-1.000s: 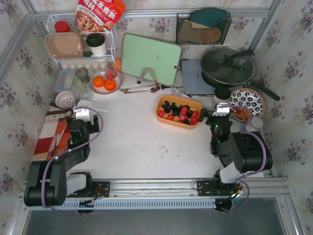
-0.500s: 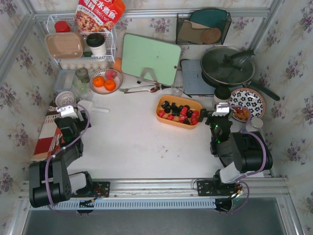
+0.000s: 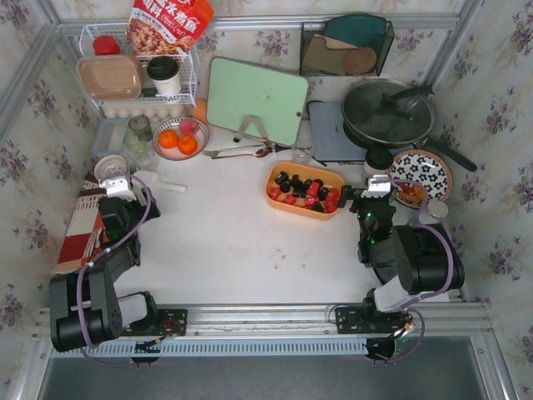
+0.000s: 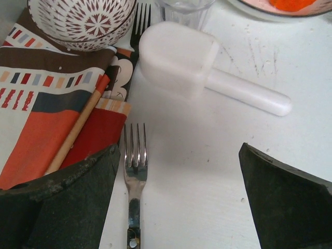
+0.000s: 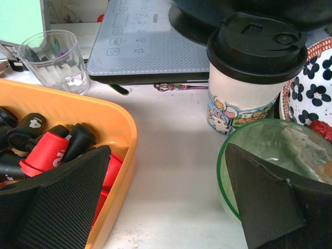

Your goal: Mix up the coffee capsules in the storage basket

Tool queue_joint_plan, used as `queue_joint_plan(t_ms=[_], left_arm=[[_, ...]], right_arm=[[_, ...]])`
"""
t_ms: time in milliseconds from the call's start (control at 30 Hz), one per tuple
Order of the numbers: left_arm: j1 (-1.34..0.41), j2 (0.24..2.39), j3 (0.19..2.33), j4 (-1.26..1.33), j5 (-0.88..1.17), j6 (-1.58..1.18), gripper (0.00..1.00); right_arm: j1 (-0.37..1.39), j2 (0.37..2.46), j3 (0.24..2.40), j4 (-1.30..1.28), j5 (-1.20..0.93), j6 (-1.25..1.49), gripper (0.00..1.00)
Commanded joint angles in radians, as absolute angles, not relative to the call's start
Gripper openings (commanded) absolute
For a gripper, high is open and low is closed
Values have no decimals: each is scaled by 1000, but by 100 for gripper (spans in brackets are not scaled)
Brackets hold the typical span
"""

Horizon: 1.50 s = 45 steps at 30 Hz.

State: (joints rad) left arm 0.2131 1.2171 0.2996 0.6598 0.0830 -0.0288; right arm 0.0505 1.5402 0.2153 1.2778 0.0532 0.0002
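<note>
Two pairs spread wide, empty — left fingers (image 4: 57,207), right fingers (image 5: 52,207); one storage basket (image 3: 300,212) holds roughly twenty coffee capsules (image 3: 310,191).

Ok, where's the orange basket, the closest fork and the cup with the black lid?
Orange plastic storage basket (image 3: 291,208): top view, near rim.
Closest silver metal fork (image 4: 134,150): left wrist view, tines.
White paper cup with black lid (image 5: 257,46): right wrist view, lid.

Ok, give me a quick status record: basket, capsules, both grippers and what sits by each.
basket: storage basket, orange, right of table centre
contents: coffee capsules, red and black, none seen outside it
left gripper: open, empty, above a fork beside the striped cloth, far from the basket
right gripper: open, empty, at the basket's right end
by right gripper: lidded paper cup, green-rimmed bowl
</note>
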Motion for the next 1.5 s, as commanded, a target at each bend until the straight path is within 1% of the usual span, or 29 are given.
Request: queue_joint_plan(t_ms=[0,67,167,200,233,300,367,433,467,500,567,633,667,1467], left_arm=[[215,1223,329,652,139,-103,100],[206,1276,292,820,220,-121,100],[194,1398,360,799,291,-104,100],[183,1404,387,757,323,-70,100],[158,1405,420,701,312,-38,100],[103,1463,461,677,313,31,100],[45,1475,486,623,239,81,100],[39,1492,434,701,162,55,100],[38,1525,403,823,143,45,100],[37,1530,406,852,137,44,100],[17,1501,438,721,100,58,100],[11,1510,428,763,88,58,100],[11,1499,437,721,88,60,100],[12,1501,433,735,87,58,100]], right_arm=[[51,1541,220,1289,51,-3,100],[51,1541,219,1290,50,-4,100],[50,1541,221,1289,49,-3,100],[51,1542,219,1290,49,-2,100],[50,1542,219,1289,50,-2,100],[50,1542,219,1289,46,-4,100],[50,1541,218,1290,45,-4,100],[51,1541,219,1290,46,-4,100],[51,1542,219,1291,46,-5,100],[51,1542,219,1292,46,-6,100],[50,1541,218,1292,48,-6,100],[50,1542,218,1292,45,-5,100],[51,1540,218,1292,45,-5,100],[51,1540,220,1288,43,-3,100]])
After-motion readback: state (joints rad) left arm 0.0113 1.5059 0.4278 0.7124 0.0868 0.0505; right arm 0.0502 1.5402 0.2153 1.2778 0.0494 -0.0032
